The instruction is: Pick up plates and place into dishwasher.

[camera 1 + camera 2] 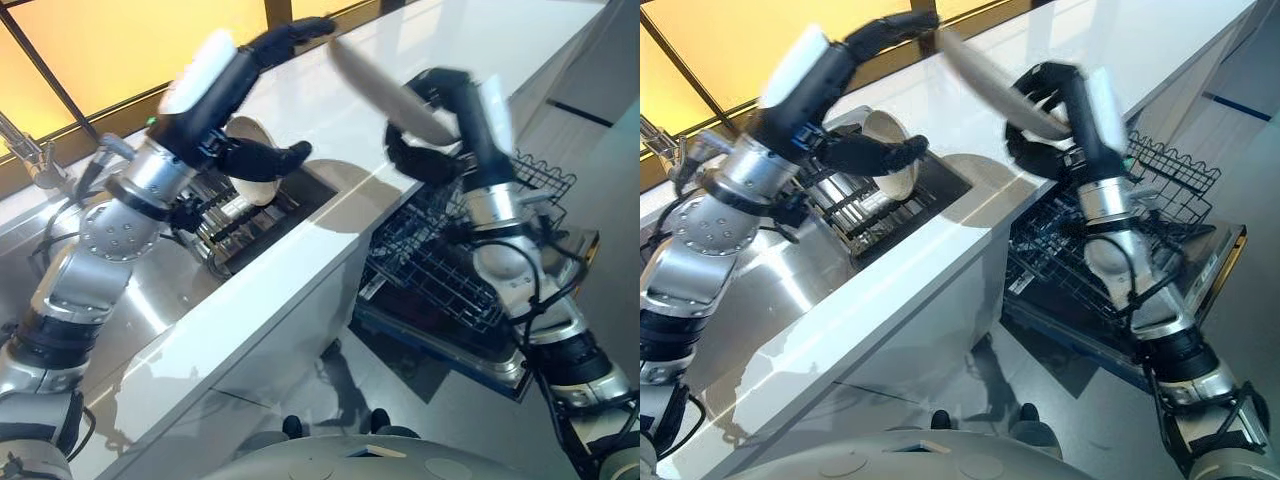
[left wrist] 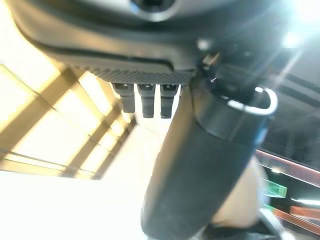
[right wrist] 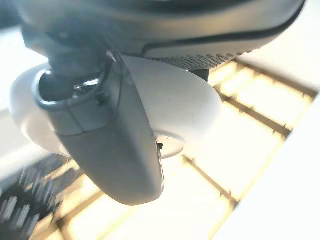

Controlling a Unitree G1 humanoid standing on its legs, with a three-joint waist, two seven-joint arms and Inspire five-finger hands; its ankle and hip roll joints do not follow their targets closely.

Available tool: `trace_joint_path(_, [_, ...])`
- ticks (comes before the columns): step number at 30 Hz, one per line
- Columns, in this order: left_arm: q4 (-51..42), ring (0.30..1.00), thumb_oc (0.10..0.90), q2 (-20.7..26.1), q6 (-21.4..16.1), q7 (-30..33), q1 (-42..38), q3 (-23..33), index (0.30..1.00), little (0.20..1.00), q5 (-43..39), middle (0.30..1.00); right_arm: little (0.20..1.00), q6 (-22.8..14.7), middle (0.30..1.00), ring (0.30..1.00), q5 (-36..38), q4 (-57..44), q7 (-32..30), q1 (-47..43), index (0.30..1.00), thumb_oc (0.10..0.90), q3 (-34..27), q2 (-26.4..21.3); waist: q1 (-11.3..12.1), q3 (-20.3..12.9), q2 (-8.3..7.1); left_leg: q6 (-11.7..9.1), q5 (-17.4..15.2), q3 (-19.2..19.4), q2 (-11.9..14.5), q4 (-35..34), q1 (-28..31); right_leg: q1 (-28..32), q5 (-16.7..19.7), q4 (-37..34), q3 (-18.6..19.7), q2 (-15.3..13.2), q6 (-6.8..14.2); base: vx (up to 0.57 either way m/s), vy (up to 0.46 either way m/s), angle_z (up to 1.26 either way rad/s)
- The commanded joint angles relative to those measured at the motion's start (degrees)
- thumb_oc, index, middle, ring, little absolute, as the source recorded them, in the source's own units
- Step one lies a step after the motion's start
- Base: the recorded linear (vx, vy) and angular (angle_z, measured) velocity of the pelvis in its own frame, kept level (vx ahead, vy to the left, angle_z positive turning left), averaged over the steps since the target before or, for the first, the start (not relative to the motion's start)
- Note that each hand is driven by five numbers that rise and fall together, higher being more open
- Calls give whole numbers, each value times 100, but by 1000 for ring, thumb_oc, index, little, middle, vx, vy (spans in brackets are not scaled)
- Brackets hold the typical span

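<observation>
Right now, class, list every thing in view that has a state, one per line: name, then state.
plate: lifted above the counter, tilted, held by the right hand
left hand: open, holding nothing
second plate: standing on edge in the sink rack
dishwasher rack: pulled out, holding no plates

two plates (image 1: 385, 85), perhaps; two racks (image 1: 470, 250)

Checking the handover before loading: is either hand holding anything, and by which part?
The right hand grips a white plate by its lower rim, thumb across one face. The left hand is open, its fingers by the plate's upper edge.
</observation>
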Motion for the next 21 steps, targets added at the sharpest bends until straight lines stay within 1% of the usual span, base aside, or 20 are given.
trace_joint_path(1, [377,900,800,453,-358,519,16,632,900,900,-468,900,200,-604,300,300,132,102,-654,-154,300,100,-964,-459,96,-657,-58,249,-294,-90,-115,8,-238,-229,-87,654,-144,-44,244,43,-41,-1])
trace_joint_path(3, [495,900,800,498,-373,617,247,937,900,900,-393,900,200,-578,300,300,153,341,-812,82,300,100,-1344,-577,83,-667,-70,231,-280,-71,-83,8,-241,-201,-118,618,-164,-25,218,65,-48,0])
trace_joint_path(4, [526,900,800,515,-404,647,324,1013,900,900,-393,900,200,-582,300,300,201,411,-812,166,300,100,-1467,-614,78,-681,-75,227,-340,-81,-79,8,-208,-158,-177,603,-171,-25,223,86,-64,0])
trace_joint_path(5, [643,900,800,557,-432,717,452,1190,900,900,-456,900,200,-499,300,300,224,610,-911,310,300,100,-1705,-690,70,-680,-89,213,-333,-63,-55,8,-199,-130,-200,580,-188,-11,206,75,-58,1])
trace_joint_path(10, [1103,900,800,654,-408,779,538,1429,900,900,-593,900,200,-330,300,300,591,1396,-1010,475,300,100,-2189,-994,59,-696,-125,151,-312,-16,8,8,-178,-49,-237,511,-264,41,155,33,-76,9])
trace_joint_path(12, [1303,900,800,718,-393,828,568,1467,900,900,-610,900,200,-112,300,300,729,1739,-899,590,300,100,-2317,-1155,60,-693,-137,121,-290,-15,37,8,-177,-26,-250,501,-283,74,131,30,-98,5])
trace_joint_path(15, [1498,900,800,721,-401,942,602,1477,900,900,-579,900,200,36,300,300,973,2188,-589,754,300,100,-2386,-1260,57,-675,-151,92,-263,-48,64,8,-180,-6,-275,504,-294,116,96,29,-87,2])
trace_joint_path(16, [1516,900,800,721,-403,946,600,1472,900,900,-576,900,200,38,300,300,985,2216,-565,760,300,100,-2388,-1273,56,-675,-150,88,-261,-52,66,8,-178,-3,-277,506,-297,119,92,42,-96,2])
trace_joint_path(18, [1666,900,800,784,-416,1018,664,1547,900,900,-557,900,200,198,300,300,955,2605,-158,959,300,100,-2398,-1355,55,-650,-155,49,-215,-85,102,8,-190,4,-303,523,-326,154,53,44,-104,2])
trace_joint_path(21, [1748,900,800,839,-425,1050,725,1628,900,900,-525,900,200,389,300,300,805,2950,221,1079,300,100,-2294,-1424,73,-601,-151,-2,-166,-125,150,9,-200,18,-356,570,-393,171,10,40,-90,4])
